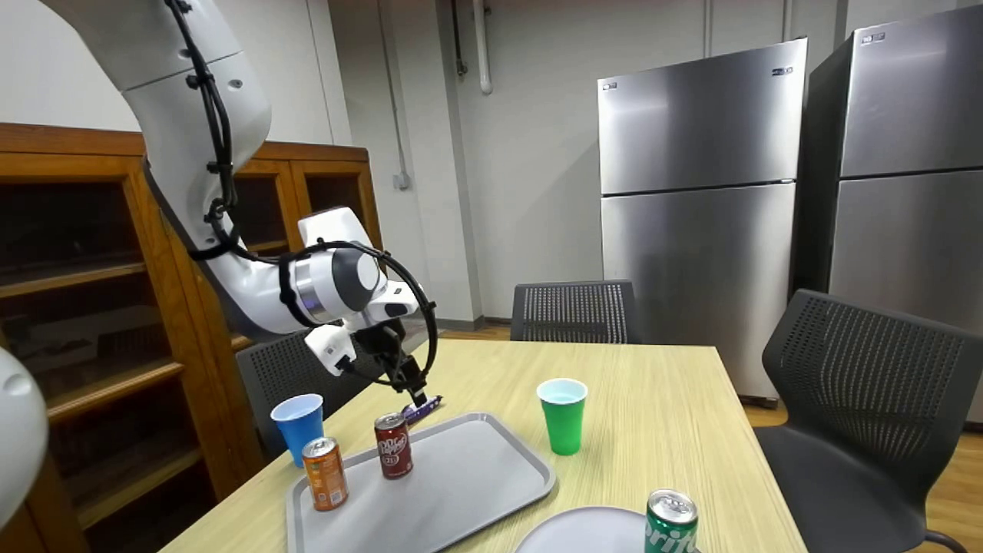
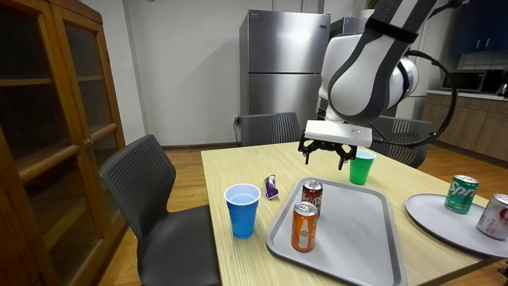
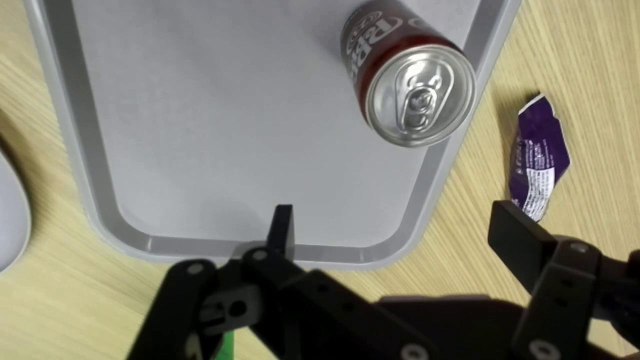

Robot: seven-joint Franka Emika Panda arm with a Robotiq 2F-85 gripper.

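Near tray rim (image 3: 340,257), end effector (image 2: 324,166) clear

Steel refrigerators (image 1: 703,253) stand on seemingly wooden flooring (image 2: 185,169).

Break-room kitchen, 2 refrigerators (image 1: 699,253), microwave (image 2: 462,81), cabinets (image 2: 470,123)

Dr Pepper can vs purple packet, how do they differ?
The Dr Pepper can is a dark red cylinder; the purple packet is crumpled. The can stands upright on the gray tray; the packet lies on the table. Both carry pale print; the spread fingers hold neither.
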